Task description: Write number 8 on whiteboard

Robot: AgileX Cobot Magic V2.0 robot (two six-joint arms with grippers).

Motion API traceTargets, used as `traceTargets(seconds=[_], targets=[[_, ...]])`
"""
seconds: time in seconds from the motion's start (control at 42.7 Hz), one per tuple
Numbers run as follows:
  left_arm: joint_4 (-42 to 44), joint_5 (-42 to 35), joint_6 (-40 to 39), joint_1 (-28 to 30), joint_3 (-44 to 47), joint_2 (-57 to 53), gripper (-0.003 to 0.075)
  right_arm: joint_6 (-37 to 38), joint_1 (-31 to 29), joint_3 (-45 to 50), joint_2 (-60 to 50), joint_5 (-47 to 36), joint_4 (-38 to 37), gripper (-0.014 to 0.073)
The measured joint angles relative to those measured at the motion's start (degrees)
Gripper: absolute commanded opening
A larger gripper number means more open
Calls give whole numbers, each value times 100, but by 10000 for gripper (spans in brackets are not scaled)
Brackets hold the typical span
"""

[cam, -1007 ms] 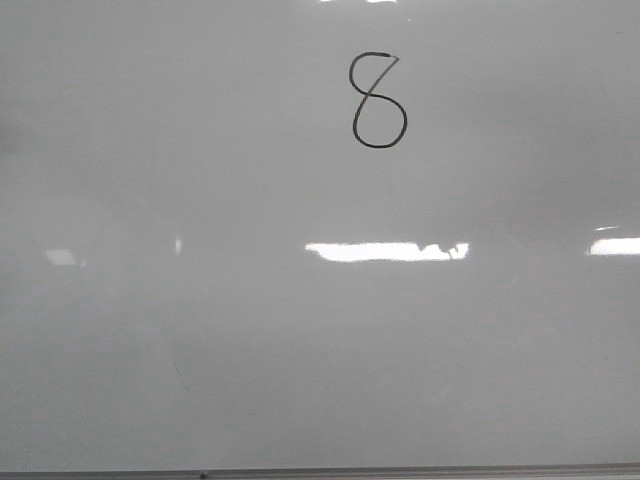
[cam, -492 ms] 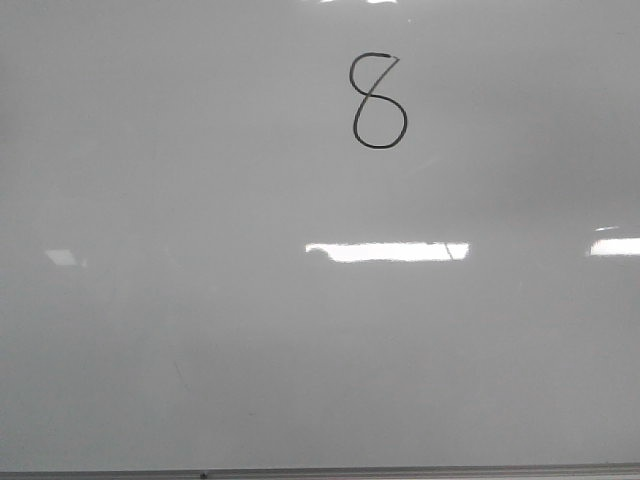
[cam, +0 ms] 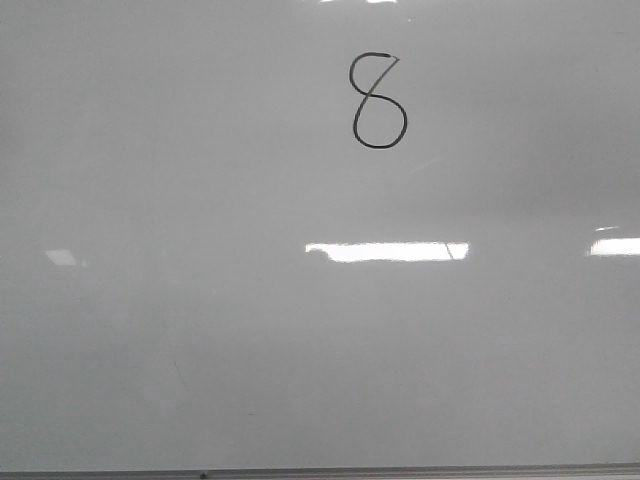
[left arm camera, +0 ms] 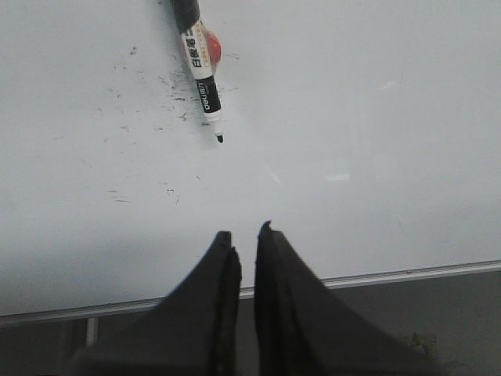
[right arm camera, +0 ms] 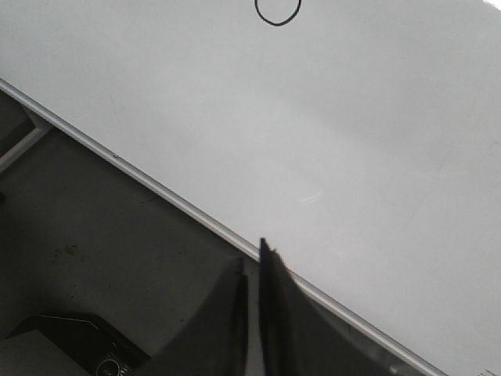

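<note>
In the front view, the number 8 (cam: 379, 101) stands complete on the whiteboard (cam: 200, 330), a thin black line with a closed lower loop and a pointed tip on the upper one. Neither arm shows here, so the figure lies well apart from both sets of jaws. By this, the writing looks done.

In the left wrist view, the left gripper (left arm camera: 244, 232) hangs over the board's near part with its jaws drawn almost together and nothing between them. Ahead of the jaws, well apart, a black-and-white marker (left arm camera: 200, 72) lies flat on the board, uncapped, tip toward the gripper. A small red object (left arm camera: 211, 47) lies against its barrel; what it is I cannot tell. Black specks dot the board beside the marker. The marker is likely light, stiff and smooth, so it could roll or slip; the middle of the barrel is the best place to pinch it.

In the right wrist view, the right gripper (right arm camera: 252, 254) sits above the board's metal edge strip (right arm camera: 141, 182), jaws nearly touching and empty. The lower loop of the 8 shows far ahead of them. Fresh ink smears easily, so nothing should brush it.
</note>
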Motion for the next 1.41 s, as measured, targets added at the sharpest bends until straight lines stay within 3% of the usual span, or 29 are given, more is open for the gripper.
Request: traceTargets(seconds=[0.773, 0.89, 1.101, 1.405], targets=[[-227, -93, 0, 0, 0, -63, -20, 9, 0, 0, 0, 0, 0, -70], [49, -476, 2, 0, 211, -431, -21, 9, 0, 0, 0, 0, 0, -70], [421, -1850, 12, 0, 1487, -1656, -21, 9, 0, 0, 0, 0, 0, -70], [463, -3675, 12, 0, 4081, -3628, -21, 9, 0, 0, 0, 0, 0, -70]])
